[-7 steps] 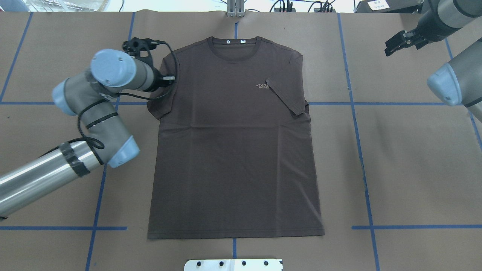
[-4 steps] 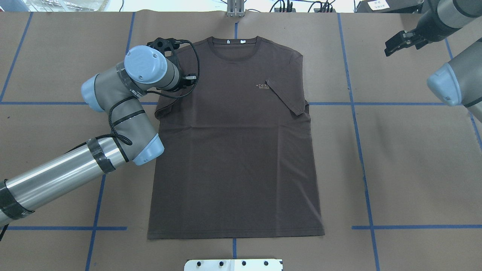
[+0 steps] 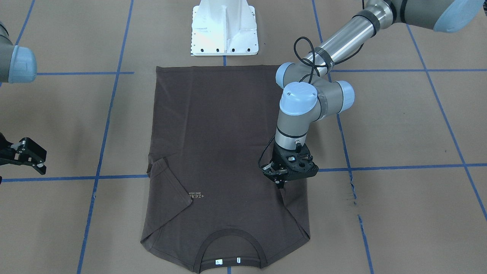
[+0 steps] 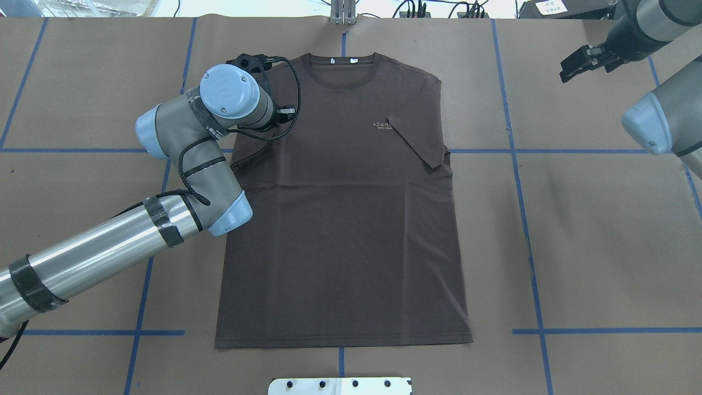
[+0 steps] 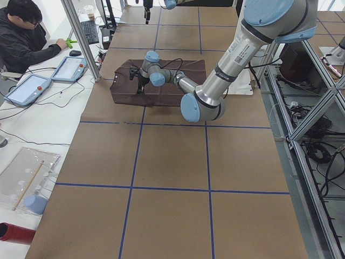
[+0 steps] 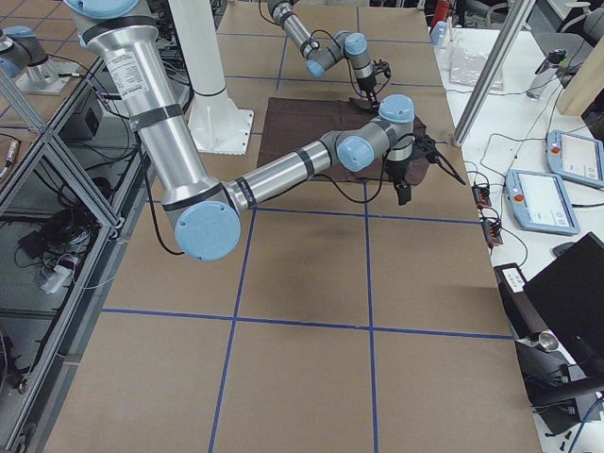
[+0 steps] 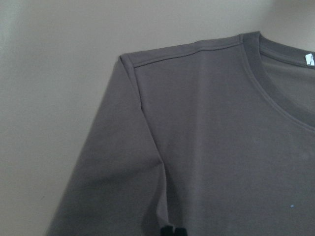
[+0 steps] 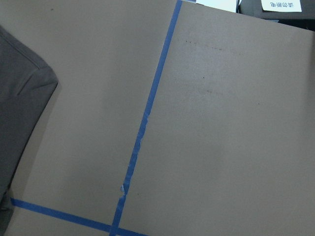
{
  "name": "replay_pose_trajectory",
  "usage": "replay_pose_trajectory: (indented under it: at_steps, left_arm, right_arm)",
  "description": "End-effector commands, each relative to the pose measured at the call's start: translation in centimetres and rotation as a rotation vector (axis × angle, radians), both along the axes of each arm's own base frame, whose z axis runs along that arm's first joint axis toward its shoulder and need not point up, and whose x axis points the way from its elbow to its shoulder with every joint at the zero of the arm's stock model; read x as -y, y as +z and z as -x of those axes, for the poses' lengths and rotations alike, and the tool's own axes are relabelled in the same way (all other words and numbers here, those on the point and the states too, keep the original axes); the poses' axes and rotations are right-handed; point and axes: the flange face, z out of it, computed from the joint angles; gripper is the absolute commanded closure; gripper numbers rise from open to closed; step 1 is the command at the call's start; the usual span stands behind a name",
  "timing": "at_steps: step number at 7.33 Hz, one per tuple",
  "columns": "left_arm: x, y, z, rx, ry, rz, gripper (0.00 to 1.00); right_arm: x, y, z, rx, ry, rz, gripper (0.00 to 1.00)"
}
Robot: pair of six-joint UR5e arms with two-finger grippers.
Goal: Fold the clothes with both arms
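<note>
The dark grey-brown T-shirt (image 4: 340, 219) lies flat on the brown table, collar at the far edge. The sleeve on my right arm's side (image 4: 417, 140) is folded in over the chest. My left gripper (image 3: 280, 183) stands over the other shoulder, shut on that sleeve, which it has drawn inward onto the shirt body (image 3: 220, 125). In the left wrist view its fingertips (image 7: 170, 230) show pressed together at the bottom edge, on the sleeve. My right gripper (image 4: 565, 70) hovers open beyond the shirt, holding nothing. The right wrist view catches only a shirt corner (image 8: 19, 113).
The white base pedestal (image 3: 224, 26) stands at the shirt's hem side. Blue tape lines (image 4: 521, 192) grid the table. A seated person (image 5: 27, 32) and control tablets (image 5: 70, 67) are at a side desk beyond the collar end.
My left arm has swung toward the shirt's middle with the sleeve, which now lies folded in over the shirt body. The right arm has stayed put.
</note>
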Motion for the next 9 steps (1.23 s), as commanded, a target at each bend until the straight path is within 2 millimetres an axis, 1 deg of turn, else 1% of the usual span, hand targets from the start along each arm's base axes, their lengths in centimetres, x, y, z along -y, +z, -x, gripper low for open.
replay_pose_trajectory:
  at_steps: [1, 2, 3, 4, 5, 6, 7, 8, 9]
  left_arm:
    - [0.2, 0.2, -0.3, 0.006, -0.001, 0.006, 1.0]
    - [0.3, 0.2, -0.2, 0.008, -0.001, 0.006, 1.0]
    - [0.2, 0.2, -0.3, 0.034, 0.043, -0.042, 0.01]
    - [0.1, 0.0, 0.0, 0.054, 0.08, -0.084, 0.0]
    - [-0.4, -1.5, 0.7, 0.046, 0.112, -0.137, 0.0]
    - [-1.5, -1.3, 2.2, 0.035, 0.118, -0.157, 0.0]
    - [-3.7, -1.1, 4.5, 0.008, 0.118, -0.182, 0.0]
    - [-6.1, -0.8, 6.7, -0.026, 0.14, -0.192, 0.0]
    - [-8.3, -0.7, 8.6, -0.061, 0.162, -0.202, 0.0]
  right_arm:
    - [0.0, 0.0, 0.1, 0.0, -0.002, 0.0, 0.0]
    - [0.0, 0.0, 0.1, 0.0, -0.002, 0.0, 0.0]
    - [0.0, 0.0, 0.1, 0.0, -0.002, 0.0, 0.0]
    - [0.0, -0.2, 0.1, 0.002, 0.0, -0.002, 0.0]
    - [-0.2, -0.7, 0.1, 0.013, 0.019, 0.01, 0.0]
    - [-1.1, -1.8, 1.8, 0.041, 0.047, 0.05, 0.0]
    - [-2.9, -3.4, 4.2, 0.074, 0.08, 0.089, 0.0]
    - [-6.0, -4.8, 6.9, 0.102, 0.099, 0.126, 0.0]
    - [-10.4, -6.3, 9.7, 0.127, 0.134, 0.158, 0.0]
